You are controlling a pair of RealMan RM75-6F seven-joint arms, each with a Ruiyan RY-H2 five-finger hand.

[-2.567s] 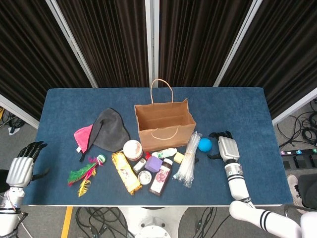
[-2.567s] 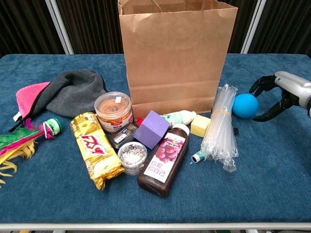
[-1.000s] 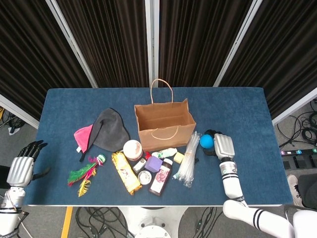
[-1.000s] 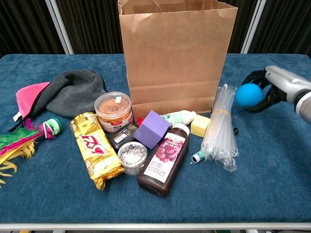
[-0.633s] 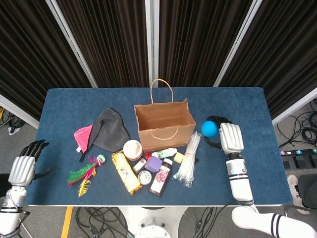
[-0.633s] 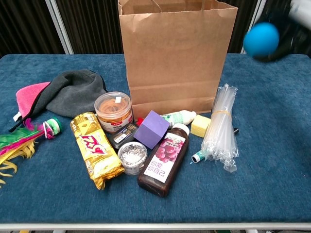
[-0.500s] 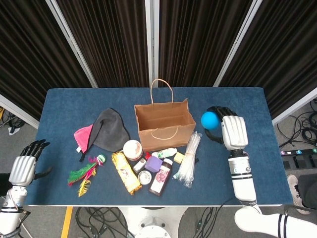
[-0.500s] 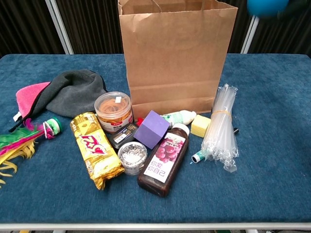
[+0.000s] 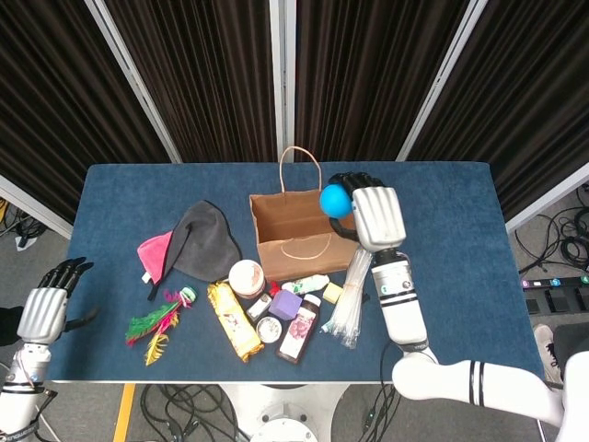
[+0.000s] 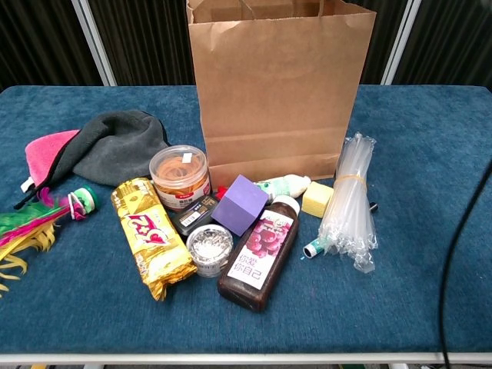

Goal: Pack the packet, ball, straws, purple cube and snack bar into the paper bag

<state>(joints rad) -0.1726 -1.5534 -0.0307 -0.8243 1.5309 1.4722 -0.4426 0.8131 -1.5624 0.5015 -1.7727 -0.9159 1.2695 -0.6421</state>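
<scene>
Head view: my right hand point(image 9: 375, 217) clasps the blue ball point(image 9: 335, 201) over the paper bag point(image 9: 304, 230)'s mouth, nothing visibly packed; straws point(image 9: 350, 295), purple cube point(image 9: 284, 304), gold snack bar point(image 9: 233, 319) wait on the bench; left hand point(image 9: 41, 311) idle, fingers slack.

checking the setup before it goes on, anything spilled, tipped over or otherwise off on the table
Nothing stands out. The paper bag stands upright and open, the right hand holds the ball over its right edge, and the bottle simply lies on its side, cap on, among the clutter with no spill visible.
</scene>
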